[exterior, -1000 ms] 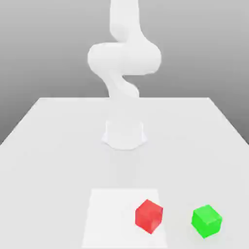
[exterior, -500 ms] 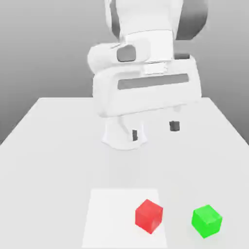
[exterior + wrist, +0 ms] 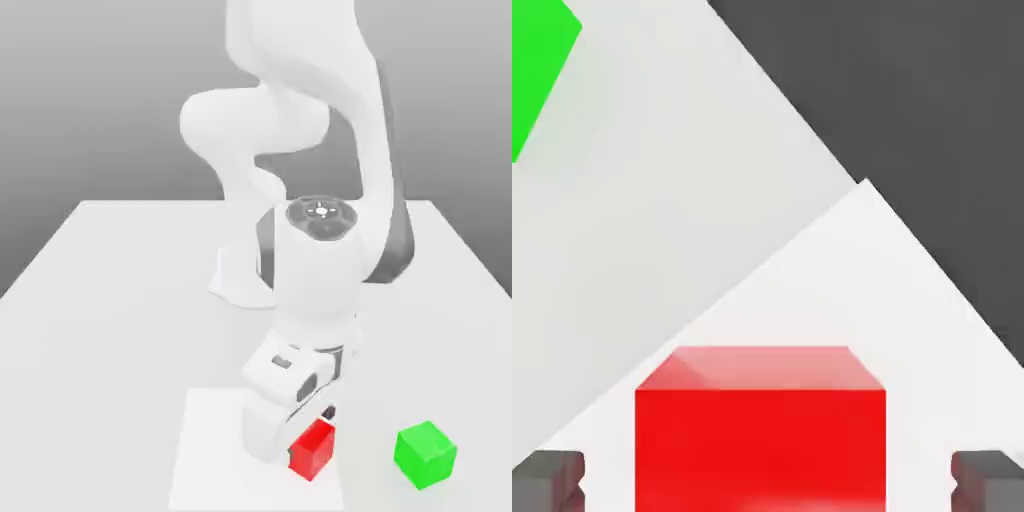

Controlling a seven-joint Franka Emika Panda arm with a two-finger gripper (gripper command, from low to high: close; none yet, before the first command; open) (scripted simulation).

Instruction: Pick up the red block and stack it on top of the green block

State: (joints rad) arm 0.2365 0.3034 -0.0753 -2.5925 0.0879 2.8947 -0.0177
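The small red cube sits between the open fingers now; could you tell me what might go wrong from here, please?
1. The fingers flank the small bright red cube with a gap on each side; an off-centre close could push or twist the cube instead of gripping it.
2. The small bright green cube stands apart toward the exterior view's right; a skewed grasp may land the red cube crooked there and let it slide off.

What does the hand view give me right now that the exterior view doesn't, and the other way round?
Hand view alone: the pincer open, one dark finger at each side of the red block, with gaps. Exterior view alone: the white arm bent down over the red block, and the pale square patch's left edge on the table. Both: red block on the patch, green block off it, apart.
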